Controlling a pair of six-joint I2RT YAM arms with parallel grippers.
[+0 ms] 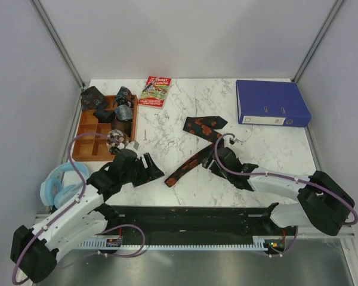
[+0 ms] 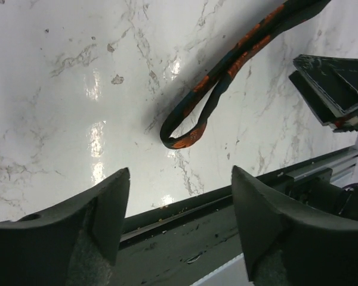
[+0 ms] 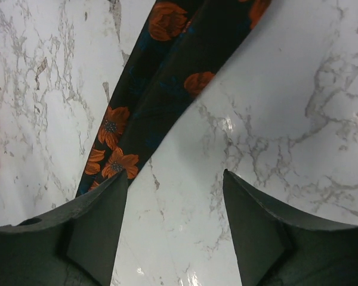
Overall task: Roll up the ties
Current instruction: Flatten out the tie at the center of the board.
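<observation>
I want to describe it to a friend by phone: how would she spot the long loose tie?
Start at the white marble table and look to its middle, left of the blue binder. A long folded strip lies there: the tie. Unlike the dark rolled bundles in the wooden tray, it is unrolled, black with orange flowers.

Your right gripper (image 3: 174, 179) stands with jaws apart over the marble table (image 3: 298, 89). The flowered tie (image 3: 161, 89) slants ahead from its left side.
</observation>
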